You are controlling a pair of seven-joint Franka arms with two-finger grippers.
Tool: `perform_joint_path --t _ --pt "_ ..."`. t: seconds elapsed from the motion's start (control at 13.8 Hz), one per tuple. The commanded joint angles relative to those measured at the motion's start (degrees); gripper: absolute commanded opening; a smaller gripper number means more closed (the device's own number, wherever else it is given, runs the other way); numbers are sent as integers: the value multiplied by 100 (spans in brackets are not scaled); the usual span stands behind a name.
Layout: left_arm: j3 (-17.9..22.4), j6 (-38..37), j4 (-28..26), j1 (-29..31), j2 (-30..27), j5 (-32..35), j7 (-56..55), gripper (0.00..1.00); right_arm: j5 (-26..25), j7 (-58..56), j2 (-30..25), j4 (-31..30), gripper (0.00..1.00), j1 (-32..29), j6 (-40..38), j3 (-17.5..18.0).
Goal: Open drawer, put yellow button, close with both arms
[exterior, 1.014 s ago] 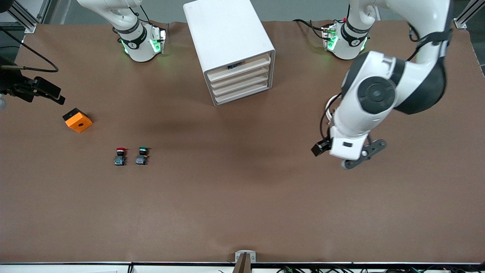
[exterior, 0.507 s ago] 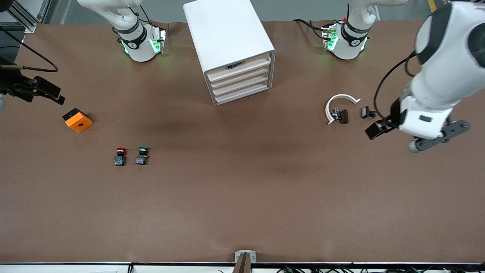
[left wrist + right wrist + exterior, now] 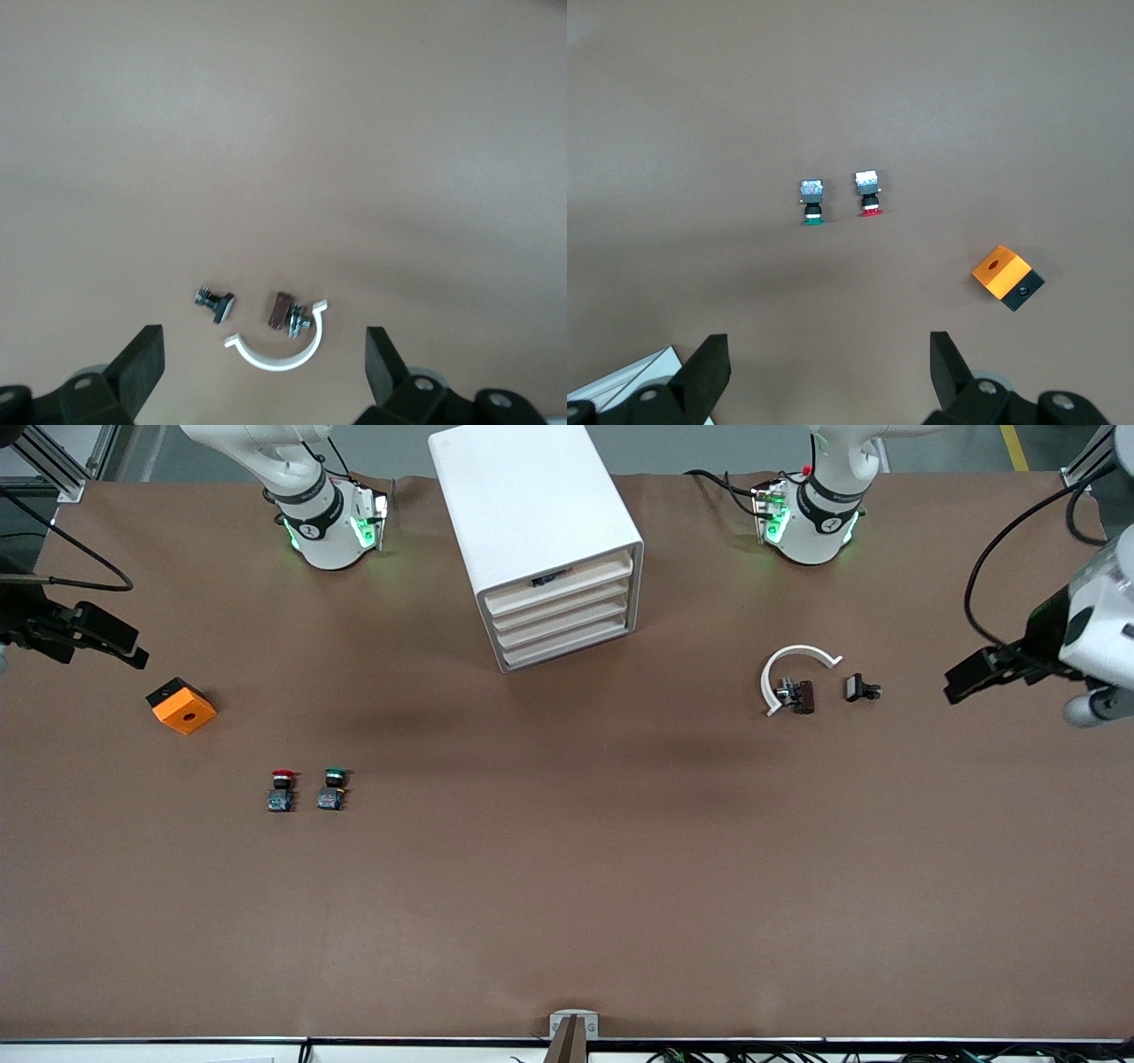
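1. Brown paper covers the whole table (image 3: 567, 886), and most of it is bare, mainly the half nearer the front camera.
2. White cabinet (image 3: 530, 522) sits between the two arm bases, four tray drawers stacked in it. The top drawer (image 3: 560, 584) looks pushed in flush like the three under it. Something small and dark shows just above its front edge; can't tell what. Yellow button isn't visible in any view.
3. Toward the right arm's end: an orange block (image 3: 182, 705) with a hole, then a red button (image 3: 281, 789) and a green button (image 3: 331, 788) side by side but apart, nearer the front camera.
4. Toward the left arm's end: a white curved clip (image 3: 791, 669) touching a small brown part (image 3: 802, 696), with a little black piece (image 3: 859, 688) just beside them.
5. Left gripper (image 3: 266, 372) hangs high over the table toward the left arm's end, fingers spread wide, nothing in them.
6. Right gripper (image 3: 830, 372) is high over the table toward its own end, near the orange block, fingers also wide apart and empty.
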Motion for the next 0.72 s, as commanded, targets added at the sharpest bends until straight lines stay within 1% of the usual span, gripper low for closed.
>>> perform_joint_path --t 0.0,0.07,0.29,0.65 --pt "275 41 -1100 -6 -992 -339 433 100 -68 -41 -50 37 100 -142 -47 96" --pt "285 23 -1224 -15 -1133 -357 433 100 -68 -41 -50 37 100 -142 -47 96" --pt "258 -144 -1208 -16 -1257 -357 451 100 -68 -41 -50 37 100 -142 -38 96" --pt "197 -153 -1216 -16 -1284 -314 548 100 -68 -41 -50 37 100 -134 -38 96"
